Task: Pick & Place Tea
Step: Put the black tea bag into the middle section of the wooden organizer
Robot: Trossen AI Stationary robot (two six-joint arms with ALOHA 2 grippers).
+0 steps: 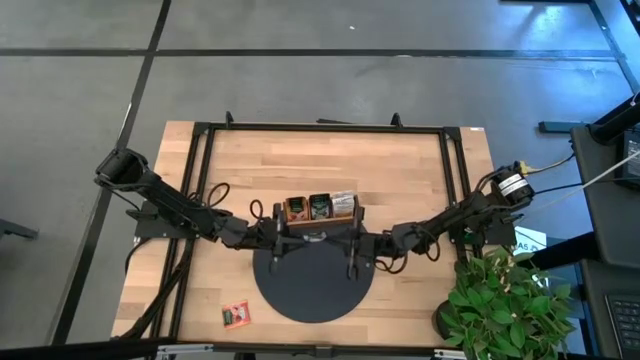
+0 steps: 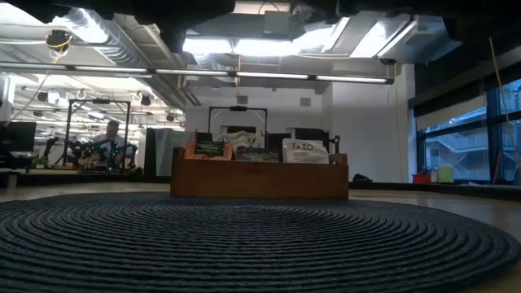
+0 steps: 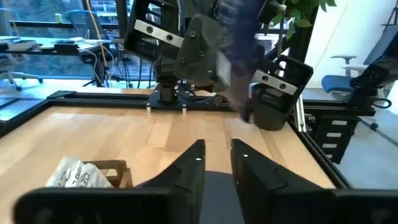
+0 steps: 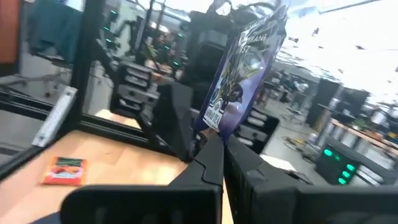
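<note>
Two hands of mine hang over the round dark mat (image 1: 312, 285) on the worktop (image 1: 400, 180). My right hand (image 4: 217, 146) is pressed together on a dark tea sachet (image 4: 242, 68) and holds it up in the air. My left hand (image 3: 216, 154) has a small gap between its fingers, and nothing sits in that gap. It hangs just by the wooden tray (image 1: 320, 215), which stands at the far edge of the mat. More tea sachets (image 2: 308, 151) stand up in the tray. One orange-red sachet (image 1: 237, 316) lies flat on the worktop, near the mat, on my left side.
</note>
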